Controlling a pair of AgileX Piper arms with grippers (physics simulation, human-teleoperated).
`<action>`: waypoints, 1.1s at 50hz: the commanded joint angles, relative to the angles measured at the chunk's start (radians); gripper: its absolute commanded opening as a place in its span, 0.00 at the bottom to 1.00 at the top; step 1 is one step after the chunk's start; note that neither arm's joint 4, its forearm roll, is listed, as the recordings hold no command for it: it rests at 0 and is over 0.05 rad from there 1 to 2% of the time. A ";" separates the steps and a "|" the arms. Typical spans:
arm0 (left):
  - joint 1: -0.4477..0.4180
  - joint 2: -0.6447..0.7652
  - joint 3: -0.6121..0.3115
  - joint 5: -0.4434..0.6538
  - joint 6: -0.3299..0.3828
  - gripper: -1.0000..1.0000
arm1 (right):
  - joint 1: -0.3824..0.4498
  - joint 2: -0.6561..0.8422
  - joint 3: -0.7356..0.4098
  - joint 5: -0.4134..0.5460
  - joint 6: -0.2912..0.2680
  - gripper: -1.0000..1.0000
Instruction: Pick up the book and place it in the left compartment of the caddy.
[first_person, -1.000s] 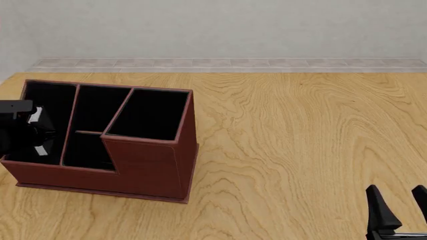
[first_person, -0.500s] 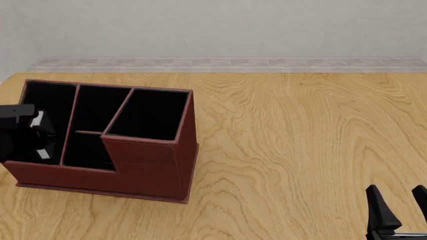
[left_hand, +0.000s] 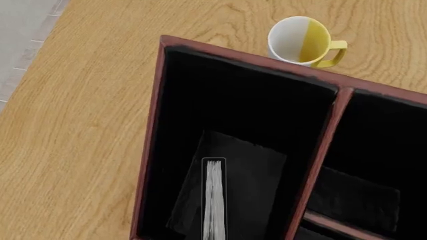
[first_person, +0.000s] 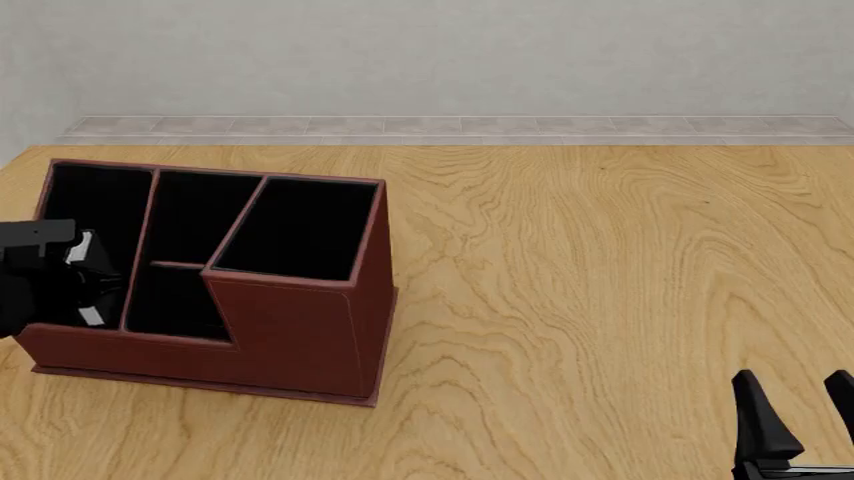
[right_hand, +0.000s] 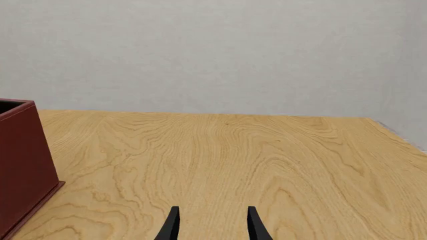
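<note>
The reddish-brown caddy (first_person: 300, 325) stands at the table's left. My left gripper (first_person: 83, 285) reaches down into the caddy's left compartment (first_person: 96, 200) and is shut on the book. In the left wrist view the book (left_hand: 213, 200) shows edge-on, white pages between thin black covers, inside the left compartment (left_hand: 253, 115) and above its dark floor; the fingers themselves do not show there. My right gripper (first_person: 791, 380) stays low at the table's near right, open and holding nothing, far from the caddy (right_hand: 23, 160).
A white and yellow mug (left_hand: 303, 40) stands on the table just beyond the caddy's far wall (left_hand: 247, 60). It is hidden in the front view. Bare wooden table (first_person: 601, 280) spreads to the right of the caddy. A grey wall closes the far side.
My left gripper with the book has sunk lower into the left compartment, shifting slightly toward the near side. The right arm has not moved.
</note>
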 joint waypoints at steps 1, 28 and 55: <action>0.002 0.008 -0.003 -0.022 0.014 0.00 | -0.001 0.000 0.000 -0.001 0.001 1.00; 0.023 0.046 0.006 -0.068 0.041 0.00 | -0.002 0.000 -0.002 -0.002 0.007 1.00; 0.025 0.072 0.005 -0.083 0.035 0.00 | -0.002 0.000 0.000 -0.003 0.003 1.00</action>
